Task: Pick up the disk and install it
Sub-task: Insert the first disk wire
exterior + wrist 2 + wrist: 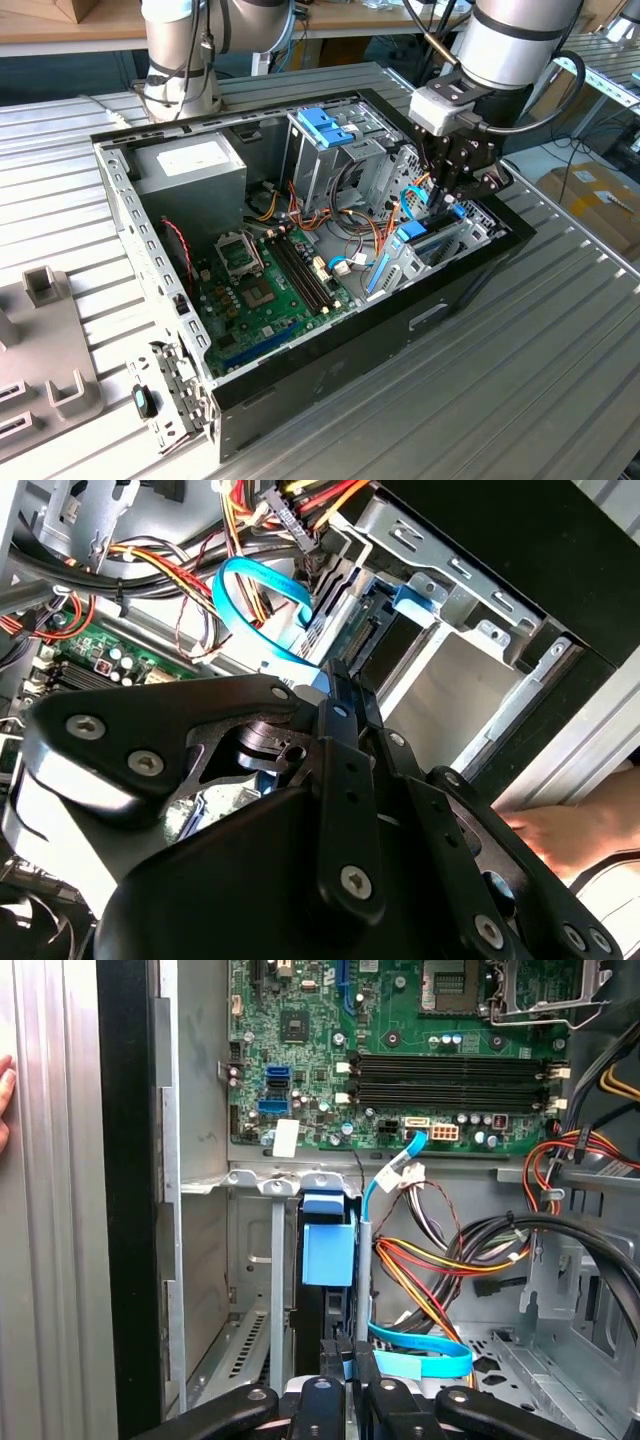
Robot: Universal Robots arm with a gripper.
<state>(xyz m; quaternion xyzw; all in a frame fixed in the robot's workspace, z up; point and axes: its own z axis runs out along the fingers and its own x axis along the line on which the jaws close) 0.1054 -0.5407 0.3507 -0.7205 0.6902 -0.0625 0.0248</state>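
The disk (428, 243) stands on edge in the drive cage at the corner of the open computer case (130, 220) on the exterior view's right. Its light-blue rail frame (328, 1250) runs along the edge facing me, and its dark body (392, 650) sits between the cage's metal walls. My gripper (447, 200) hangs straight above the cage. Its black fingers (331, 1370) are drawn close together on the disk's blue edge. In the second wrist view the gripper (338, 685) meets the disk beside the blue cable.
A blue flat cable (420, 1360) and red-yellow wire bundles (440, 1260) lie right beside the cage. The motherboard (270, 290), a grey power supply box (190, 170) and an upper cage with blue brackets (325, 125) fill the case. A person's hand (560, 830) rests outside the case wall.
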